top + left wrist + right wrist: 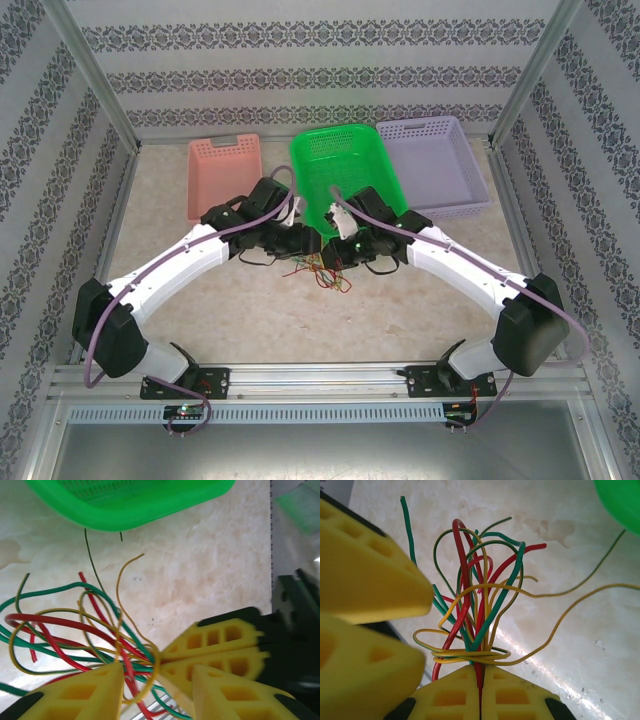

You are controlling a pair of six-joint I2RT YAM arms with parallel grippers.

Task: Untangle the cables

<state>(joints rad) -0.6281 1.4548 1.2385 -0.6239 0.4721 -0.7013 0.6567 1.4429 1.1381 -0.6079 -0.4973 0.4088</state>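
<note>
The cables (325, 272) hang in a loose knot above the table (250, 320), a pale marbled surface with a soft sheen, just in front of the green basket (345, 170). They are very thin, glossy wires in red, green and yellow, curling into open loops. Seen from the right wrist, the cables (480, 595) fan upward like a bouquet, with a few yellow strands wrapped crosswise round the foot of the bundle. Seen from the left wrist, the loops sprawl out to the left, and one dark green strand runs up toward the basket's smooth rim.

The right gripper (480, 669) has its jaws pressed together on the foot of that bundle, with a red wire caught in the seam. Its fingers (452, 695) are blocky yellow wedges with cut-out windows. The left gripper (157, 674) stands just beside it, jaws spread, with some wires lying in the gap.

Both arms, white shells with black joints, rise from the near rail with elbows pushed outward. Their forearms angle inward until the wrists almost meet over the knot. A pink basket (222, 175) and a purple basket (435, 165), both of perforated plastic, flank the green one.
</note>
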